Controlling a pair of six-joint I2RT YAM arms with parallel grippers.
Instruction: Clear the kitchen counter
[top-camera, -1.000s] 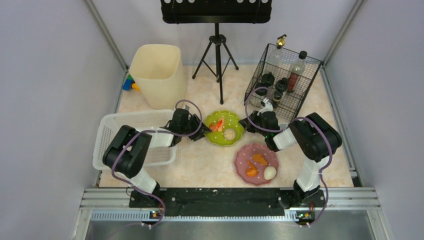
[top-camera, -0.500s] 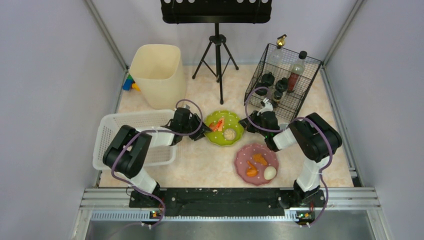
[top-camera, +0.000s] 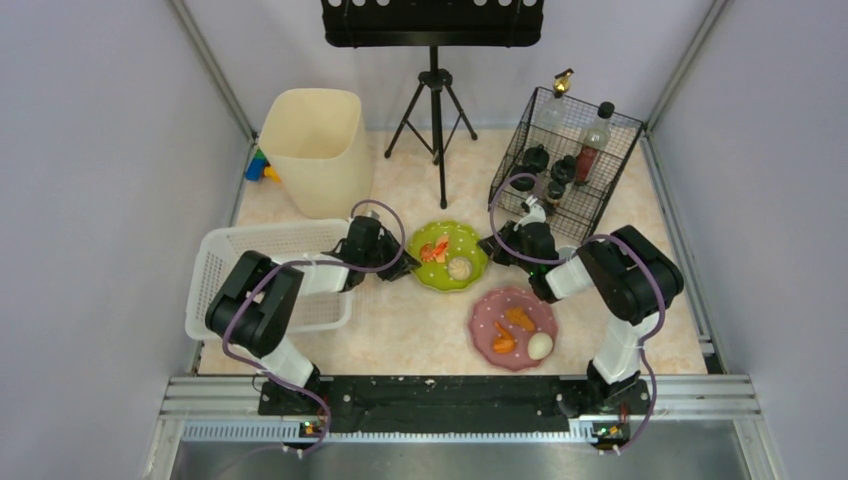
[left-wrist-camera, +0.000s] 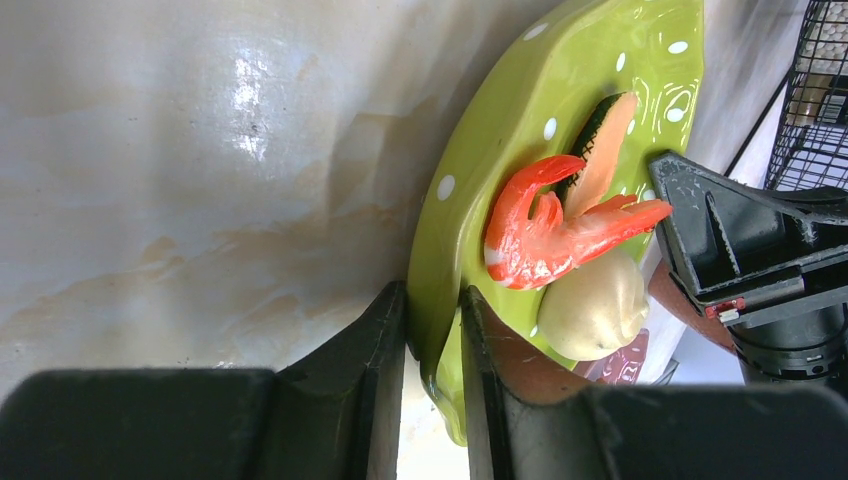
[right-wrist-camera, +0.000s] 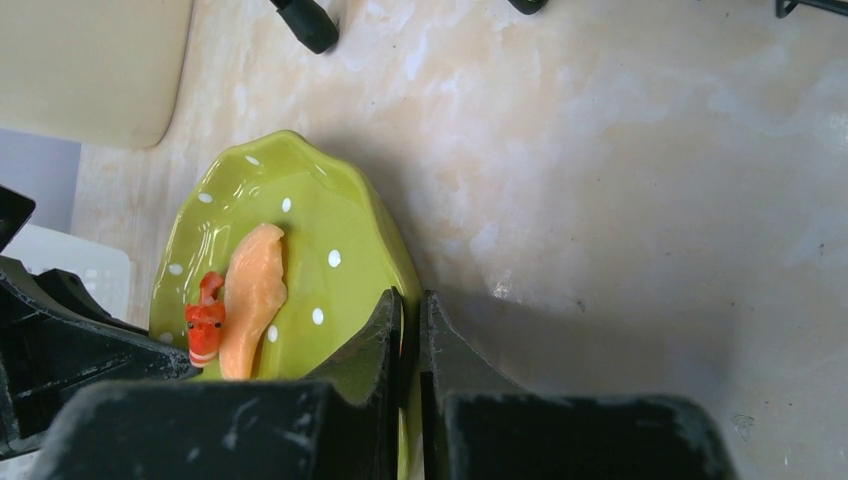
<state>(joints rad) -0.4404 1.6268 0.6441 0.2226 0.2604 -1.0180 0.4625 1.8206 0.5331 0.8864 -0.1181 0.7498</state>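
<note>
The left gripper (left-wrist-camera: 432, 300) was clenched on the rim of the green plate (left-wrist-camera: 520, 140), one finger on each side of it. The right gripper (right-wrist-camera: 410, 305) pinched the opposite rim the same way. The plate lay mid-counter (top-camera: 420, 330), bearing a shrimp (left-wrist-camera: 545, 235) and a dumpling (left-wrist-camera: 595, 305). A pink plate (top-camera: 482, 312) sat just beside it, the basket (top-camera: 235, 255) left and the rack (top-camera: 600, 200) behind. A second earlier the left jaws stood wider; the plate had not shifted

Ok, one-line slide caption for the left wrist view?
Left tool clamped on the rim of a green white-dotted plate carrying a red toy shrimp and pale dumpling.
</note>
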